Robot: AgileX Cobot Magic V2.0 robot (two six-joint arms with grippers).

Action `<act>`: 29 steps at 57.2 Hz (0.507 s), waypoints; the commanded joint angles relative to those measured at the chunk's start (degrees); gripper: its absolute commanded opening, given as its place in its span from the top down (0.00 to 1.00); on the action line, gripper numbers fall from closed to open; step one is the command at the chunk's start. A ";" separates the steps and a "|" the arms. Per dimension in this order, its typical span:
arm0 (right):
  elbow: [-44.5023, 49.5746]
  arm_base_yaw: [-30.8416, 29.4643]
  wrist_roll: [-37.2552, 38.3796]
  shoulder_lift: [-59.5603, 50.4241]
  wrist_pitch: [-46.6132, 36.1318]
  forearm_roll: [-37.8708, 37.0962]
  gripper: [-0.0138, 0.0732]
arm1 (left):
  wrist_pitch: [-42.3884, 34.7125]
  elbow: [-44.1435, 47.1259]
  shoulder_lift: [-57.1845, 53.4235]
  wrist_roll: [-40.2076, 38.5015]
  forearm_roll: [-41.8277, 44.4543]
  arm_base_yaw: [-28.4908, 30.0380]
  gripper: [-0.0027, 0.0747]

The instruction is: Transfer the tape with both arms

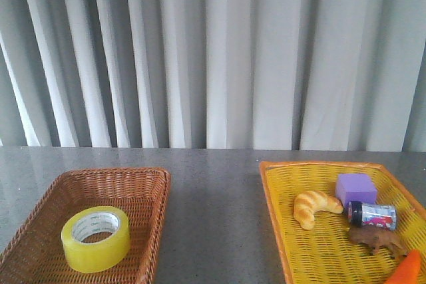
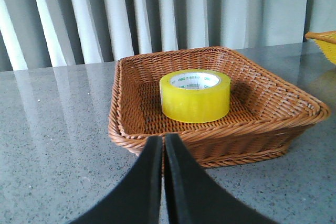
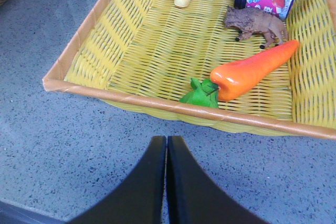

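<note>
The left gripper (image 2: 164,145) has its jaws pressed together, nothing between them, and it hangs over the grey speckled counter (image 2: 52,129) just in front of the brown wicker basket (image 2: 294,103). The right gripper (image 3: 166,148) is the same: jaws together, holding nothing, above the counter and near the front rim of the yellow basket (image 3: 105,30).

In the brown basket, on the left side of the counter in the front view, there is only the tape (image 1: 96,239). It lies flat on the basket floor, hole facing up, approx. in the middle, w/o touching the walls. In the left wrist view it is straight behind the jaws, apart from them, with the basket rim between.

The yellow basket, on the right side, holds several things: a croissant (image 1: 315,207), a purple block (image 1: 356,187) just beside it, a small can (image 1: 372,215) lying on its side, a brown animal figure (image 1: 377,239) touching or almost touching the can, and an orange carrot (image 3: 254,69) with green leaves, which is the nearest one to the right jaws. All lie inside; none is on the counter.

The tape is a wide roll, translucent yellow, glossy, with a white inner core that carries green print; the letters are too small to read. It is clearly bigger than the croissant. Behind both baskets hangs a grey-white curtain (image 1: 213,51).
</note>
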 commanded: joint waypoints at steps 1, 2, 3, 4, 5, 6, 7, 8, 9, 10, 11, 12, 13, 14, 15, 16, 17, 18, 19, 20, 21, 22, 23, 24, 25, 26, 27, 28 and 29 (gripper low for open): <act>-1.38 -0.30 -0.10 0.27 -3.56 0.29 0.85 | -11.18 2.11 -0.95 -2.87 -0.16 0.37 0.97; -1.38 -0.30 -0.10 0.27 -3.56 0.23 0.85 | -9.66 1.82 -0.95 -3.46 -0.16 0.37 0.97; -1.38 -0.30 -0.10 0.27 -3.56 0.22 0.85 | -9.24 1.56 -0.95 -3.91 -0.10 0.37 0.97; -1.38 -0.30 -0.10 0.27 -3.56 0.22 0.85 | -9.34 1.56 -0.95 -3.97 -0.10 0.37 0.97; -1.38 -0.30 -0.10 0.27 -3.56 0.29 0.85 | -9.66 1.67 -0.95 -3.97 -0.10 0.37 0.97; -1.38 -0.30 -0.10 0.27 -3.56 0.29 0.85 | -10.15 1.75 -0.99 -3.97 -0.10 0.37 0.97; -1.38 -0.30 -0.10 0.27 -3.56 0.29 0.85 | -10.23 1.75 -0.99 -3.97 -0.10 0.37 0.97; -1.38 -0.30 -0.10 0.27 -3.56 0.29 0.85 | -10.07 1.75 -0.99 -3.97 -0.10 0.37 0.97; -1.38 -0.30 -0.10 0.27 -3.56 0.22 0.85 | -10.07 1.75 -0.99 -3.97 -0.10 0.37 0.97; -1.38 -0.30 -0.10 0.27 -3.56 0.22 0.85 | -10.06 1.75 -0.99 -3.97 -0.16 0.37 0.97; -1.38 -0.30 -0.10 0.27 -3.56 0.22 0.85 | -10.01 1.75 -0.99 -3.97 -0.15 0.37 0.97; -1.38 -0.30 -0.10 0.27 -3.56 0.22 0.85 | -10.01 1.75 -0.99 -3.97 -0.15 0.37 0.97; -1.38 -0.30 -0.10 0.27 -3.56 0.32 0.85 | -10.01 1.75 -0.99 -3.97 -0.15 0.37 0.97; -1.38 -0.30 -0.10 0.27 -3.56 0.32 0.85 | -10.01 1.75 -0.99 -3.97 -0.15 0.37 0.97; -1.38 -0.30 -0.10 0.27 -3.56 0.32 0.85 | -9.66 1.69 -0.92 -3.97 -0.15 0.37 0.97; -1.38 -0.30 -0.10 0.27 -3.56 0.32 0.85 | -9.66 1.69 -0.92 -3.97 -0.15 0.37 0.97; -1.38 -0.30 -0.10 0.27 -3.56 0.24 0.85 | -9.66 1.69 -0.92 -3.97 -0.15 0.37 0.97; -1.38 -0.30 -0.10 0.27 -3.56 0.24 0.85 | -9.66 1.69 -0.92 -3.97 -0.15 0.37 0.97; -1.38 -0.30 -0.10 0.27 -3.56 0.24 0.85 | -9.66 1.69 -0.92 -3.97 -0.15 0.37 0.97; -1.38 -0.30 -0.10 0.27 -3.56 0.24 0.85 | -9.66 1.69 -0.92 -3.97 -0.15 0.37 0.97; -1.38 -0.30 -0.10 0.27 -3.56 0.24 0.85 | -9.66 1.69 -0.92 -3.97 -0.15 0.37 0.97; -1.38 -0.30 -0.10 0.27 -3.56 0.24 0.85 | -9.66 1.69 -0.92 -3.97 -0.15 0.37 0.97; -1.38 -0.30 -0.10 0.27 -3.56 0.24 0.85 | -9.66 1.69 -0.92 -3.97 -0.15 0.37 0.97; -1.38 -0.30 -0.10 0.27 -3.56 0.24 0.85 | -9.66 1.69 -0.92 -3.97 -0.15 0.37 0.97; -1.38 -0.30 -0.10 0.27 -3.56 0.24 0.85 | -9.66 1.69 -0.92 -3.97 -0.15 0.37 0.97; -1.38 -0.30 -0.10 0.27 -3.56 0.24 0.85 | -9.66 1.69 -0.92 -3.97 -0.15 0.37 0.97; -1.38 -0.30 -0.10 0.27 -3.56 0.24 0.85 | -9.66 1.69 -0.92 -3.97 -0.15 0.37 0.97; -1.38 -0.30 -0.10 0.27 -3.56 0.24 0.85 | -9.66 1.69 -0.92 -3.97 -0.15 0.37 0.97; -1.38 -0.30 -0.10 0.27 -3.56 0.24 0.85 | -9.66 1.69 -0.92 -3.97 -0.15 0.37 0.97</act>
